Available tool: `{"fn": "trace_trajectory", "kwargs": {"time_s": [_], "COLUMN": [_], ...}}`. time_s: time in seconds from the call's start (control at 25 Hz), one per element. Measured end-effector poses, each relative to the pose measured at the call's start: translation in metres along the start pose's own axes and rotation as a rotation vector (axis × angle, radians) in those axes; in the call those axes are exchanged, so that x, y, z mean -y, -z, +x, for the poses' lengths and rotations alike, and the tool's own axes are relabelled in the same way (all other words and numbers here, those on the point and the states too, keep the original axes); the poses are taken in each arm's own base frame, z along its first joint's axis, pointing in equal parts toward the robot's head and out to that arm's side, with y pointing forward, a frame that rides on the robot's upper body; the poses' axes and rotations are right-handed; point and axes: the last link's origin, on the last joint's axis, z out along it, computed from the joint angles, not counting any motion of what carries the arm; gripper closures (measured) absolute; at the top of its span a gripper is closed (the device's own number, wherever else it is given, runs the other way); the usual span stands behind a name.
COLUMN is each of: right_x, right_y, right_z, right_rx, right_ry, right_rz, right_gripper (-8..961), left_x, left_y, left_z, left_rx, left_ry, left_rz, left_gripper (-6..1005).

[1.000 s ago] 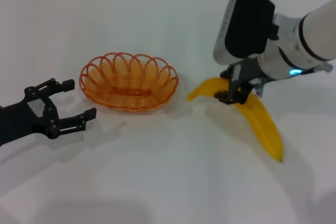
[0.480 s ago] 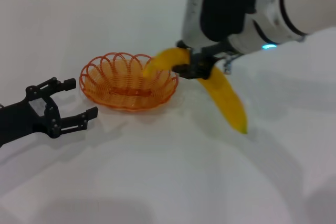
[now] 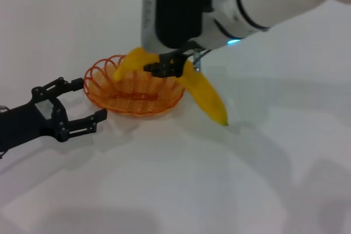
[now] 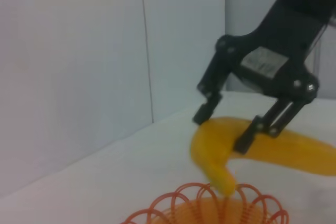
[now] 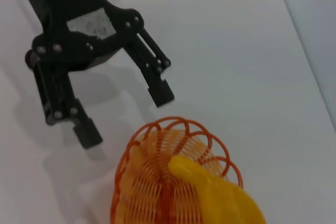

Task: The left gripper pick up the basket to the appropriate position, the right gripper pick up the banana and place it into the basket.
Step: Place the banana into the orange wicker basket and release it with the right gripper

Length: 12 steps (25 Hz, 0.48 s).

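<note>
Head view: the right gripper (image 3: 167, 68) clamps the banana (image 3: 204, 94) over the basket (image 3: 134, 86), its long axis overhanging the rim away from the open left gripper (image 3: 71, 105).

Smooth, waxy banana (image 3: 203, 94) – basket (image 3: 109, 94) of glossy looped wire; matt white table (image 3: 219, 179).

A black 2-fingered right gripper (image 3: 166, 68) on a bulky white and grey arm clamps a curved yellow banana (image 3: 204, 96) above the orange looped-wire oval basket (image 3: 133, 87), its dark tip pointing beyond the rim. An all-black left gripper (image 3: 78, 104) hovers open beside the basket above the white table (image 3: 181, 184).
</note>
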Motion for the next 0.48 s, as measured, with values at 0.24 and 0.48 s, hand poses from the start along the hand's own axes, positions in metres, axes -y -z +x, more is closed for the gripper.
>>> {"fn": "trace_trajectory", "kwargs": {"time_s": [0.24, 0.48], "right_x": [-0.001, -0.001], "right_y": [-0.013, -0.015], "right_z": [-0.016, -0.021], "right_rx": [0.004, 0.020], "right_ry": [0.054, 0.061], "right_rz": [0.006, 0.023], "right_gripper": [468, 448], "left_x": [-0.003, -0.004], "left_y": [-0.006, -0.009], "left_z": [-0.003, -0.009], "left_rx": [0.008, 0.027], "left_ry": [0.019, 0.031], "left_rz": [-0.012, 0.002], "left_gripper": [91, 91]}}
